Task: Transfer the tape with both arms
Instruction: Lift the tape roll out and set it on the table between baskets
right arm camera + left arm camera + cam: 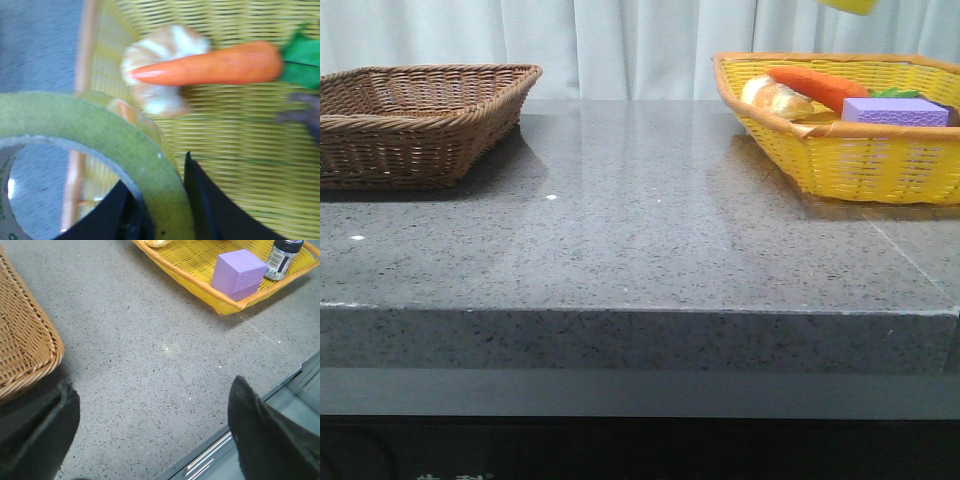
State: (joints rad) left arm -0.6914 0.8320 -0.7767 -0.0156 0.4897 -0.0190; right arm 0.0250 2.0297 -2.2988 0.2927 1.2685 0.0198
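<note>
carry the tape (100, 145) level and quickly out from over the yellow basket (880, 160) toward table centre, hole exposed so the left gripper (150, 430) can take the free wall. the right gripper (165, 210) is clamped on the roll's wall; the roll spreads toward its 10 o'clock. the left fingers hang apart, empty.

On the bench (640, 250), one basket (420, 120) sits left, another basket (860, 140) right holding carrot (820, 88), bread roll (775, 97) and block (895, 110).
</note>
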